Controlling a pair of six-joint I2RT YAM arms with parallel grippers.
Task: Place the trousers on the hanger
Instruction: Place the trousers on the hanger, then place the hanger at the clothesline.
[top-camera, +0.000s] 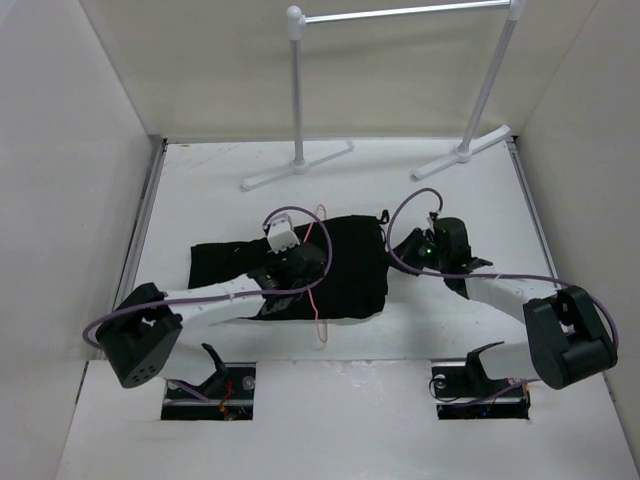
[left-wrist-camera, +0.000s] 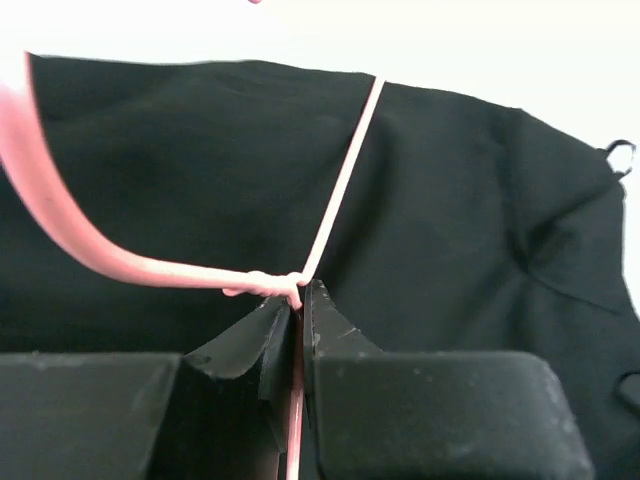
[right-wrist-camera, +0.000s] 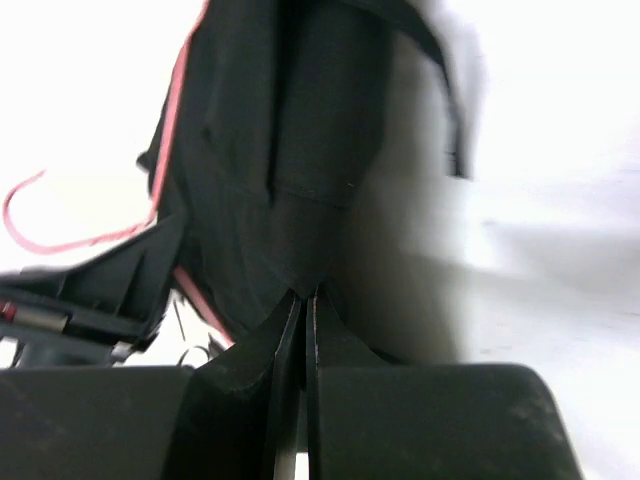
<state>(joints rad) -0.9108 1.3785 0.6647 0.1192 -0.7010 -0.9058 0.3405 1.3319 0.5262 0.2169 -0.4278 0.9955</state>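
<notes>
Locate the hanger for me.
Top view: the hanger lies mid-table across the trousers, pinched by the left end effector.

Black trousers (top-camera: 350, 275) lie flat on the table (top-camera: 450, 200), the hanger (top-camera: 316, 305) across them under the left pincer (top-camera: 300, 262).

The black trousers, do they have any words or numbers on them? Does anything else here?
No words, numbers or signs can be read anywhere.
The trousers: plain black, no label showing.
The hanger and the white rail: bare.
The right wrist view is partly blurred.
</notes>
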